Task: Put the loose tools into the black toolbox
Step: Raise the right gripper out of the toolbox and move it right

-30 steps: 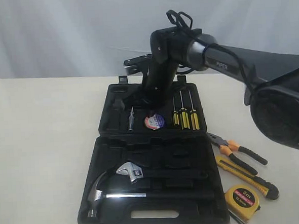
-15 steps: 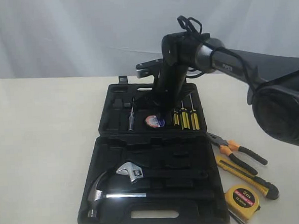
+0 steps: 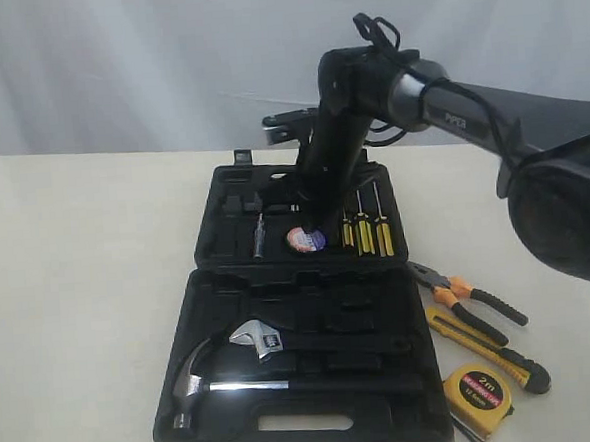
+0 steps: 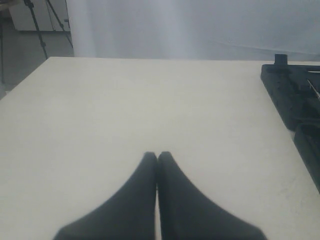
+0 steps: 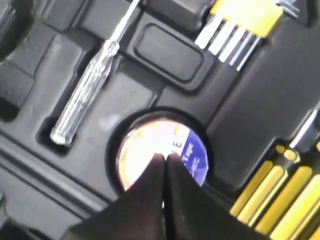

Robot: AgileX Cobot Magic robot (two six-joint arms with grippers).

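Note:
The black toolbox [image 3: 183, 313] lies open on the table, both halves flat. The small dark tape roll [image 3: 304, 239], with a blue-and-white label, sits in a round recess of the far half. My right gripper [image 3: 312, 218] hangs just above it, shut and holding nothing. In the right wrist view its closed tips [image 5: 165, 159] stand over the roll's label [image 5: 187, 147]. The orange-and-black pliers [image 3: 470, 296], yellow-and-black utility knife [image 3: 488, 347] and yellow tape measure [image 3: 478, 387] lie on the table right of the box. My left gripper [image 4: 157, 155] is shut over bare table beside the toolbox's edge [image 4: 290, 95].
A claw hammer [image 3: 199, 377] and adjustable wrench [image 3: 267, 338] fill the near half. Three yellow-handled screwdrivers [image 3: 366, 232] and a clear-handled tester [image 3: 259, 233] sit in the far half. The right arm [image 3: 438, 102] reaches in from the right over the box. A white curtain hangs behind.
My right arm has moved only slightly and its gripper still hangs over the tape roll. The roll stays in its recess. The tools on the table have not moved.

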